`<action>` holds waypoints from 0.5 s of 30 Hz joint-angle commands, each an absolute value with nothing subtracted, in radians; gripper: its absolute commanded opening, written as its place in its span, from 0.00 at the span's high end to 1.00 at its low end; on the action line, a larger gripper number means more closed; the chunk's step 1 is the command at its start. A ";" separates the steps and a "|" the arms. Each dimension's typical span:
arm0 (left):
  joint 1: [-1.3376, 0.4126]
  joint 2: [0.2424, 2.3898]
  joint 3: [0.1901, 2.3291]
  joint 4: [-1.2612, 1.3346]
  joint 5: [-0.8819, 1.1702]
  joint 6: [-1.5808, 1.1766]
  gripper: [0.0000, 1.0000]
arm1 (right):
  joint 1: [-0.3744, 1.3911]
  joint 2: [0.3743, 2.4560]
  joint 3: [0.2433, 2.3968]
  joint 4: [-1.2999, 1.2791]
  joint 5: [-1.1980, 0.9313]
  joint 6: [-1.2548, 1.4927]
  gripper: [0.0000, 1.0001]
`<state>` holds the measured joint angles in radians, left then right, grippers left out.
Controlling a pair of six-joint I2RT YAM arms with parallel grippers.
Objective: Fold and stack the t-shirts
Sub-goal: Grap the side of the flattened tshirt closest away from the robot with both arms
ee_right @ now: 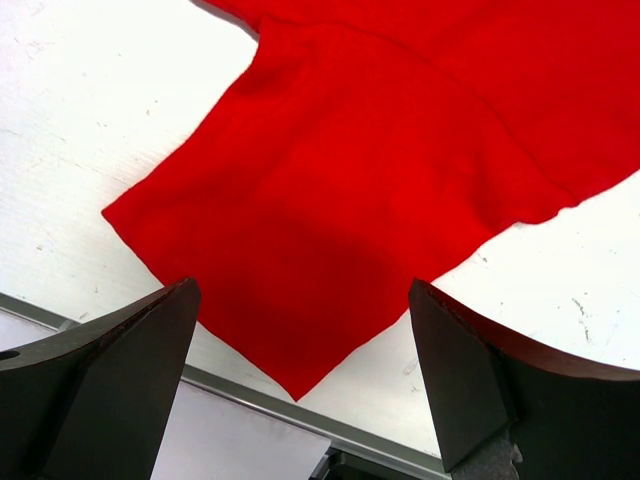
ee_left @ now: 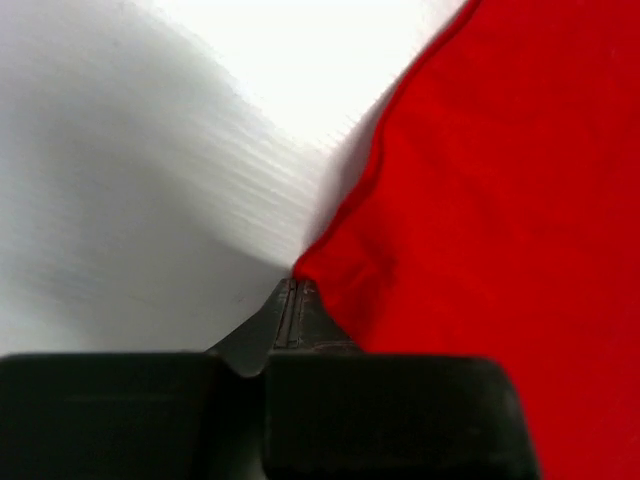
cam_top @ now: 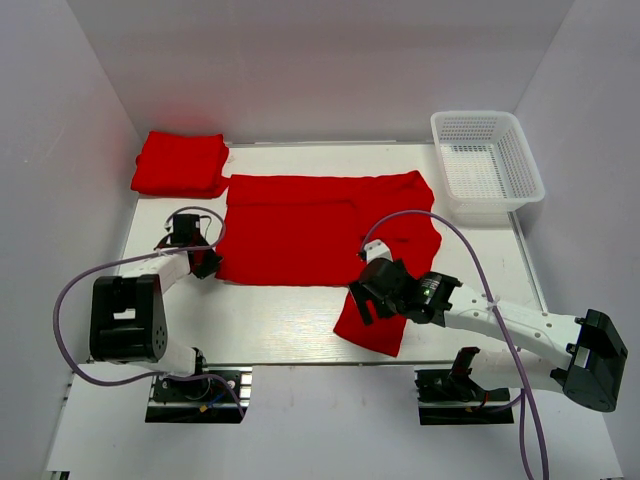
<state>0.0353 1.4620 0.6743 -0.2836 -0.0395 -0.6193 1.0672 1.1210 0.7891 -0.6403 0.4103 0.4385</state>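
In wrist views: left gripper (ee_left: 290,292) pinched on spread t-shirt (ee_left: 500,200) corner; right gripper (ee_right: 300,290) wide apart above it.

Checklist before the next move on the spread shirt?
1. Left gripper shut: ok.
2. Spread t-shirt corner caught in it: cannot tell; the corner sits right at the tips.
3. Right gripper open: ok.
4. Right gripper holding the sleeve: not ok; jaws wide, sleeve below them, nothing gripped.
5. Sleeve fully on the table: ok, though its tip lies close to the near edge.
6. Folded t-shirt apart from the spread one: cannot tell; they meet or nearly meet at one corner.
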 commanded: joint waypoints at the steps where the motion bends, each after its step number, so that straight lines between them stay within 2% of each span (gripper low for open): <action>1: 0.026 1.542 0.666 -0.368 -0.032 -0.604 1.00 | 1.065 1.100 0.788 -0.669 0.414 0.477 0.09; 4: 0.026 1.528 0.666 -0.380 -0.032 -0.595 1.00 | 1.069 1.100 0.784 -0.693 0.397 0.480 0.09; 15: 0.026 1.215 0.652 -0.483 -0.086 -0.638 1.00 | 1.080 1.177 0.778 -0.730 0.269 0.529 0.11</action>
<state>0.0303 1.2888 0.6361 -0.4297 -0.0566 -0.6216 1.0718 1.1828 0.7864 -0.7025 0.3019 0.4820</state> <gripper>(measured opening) 0.023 0.896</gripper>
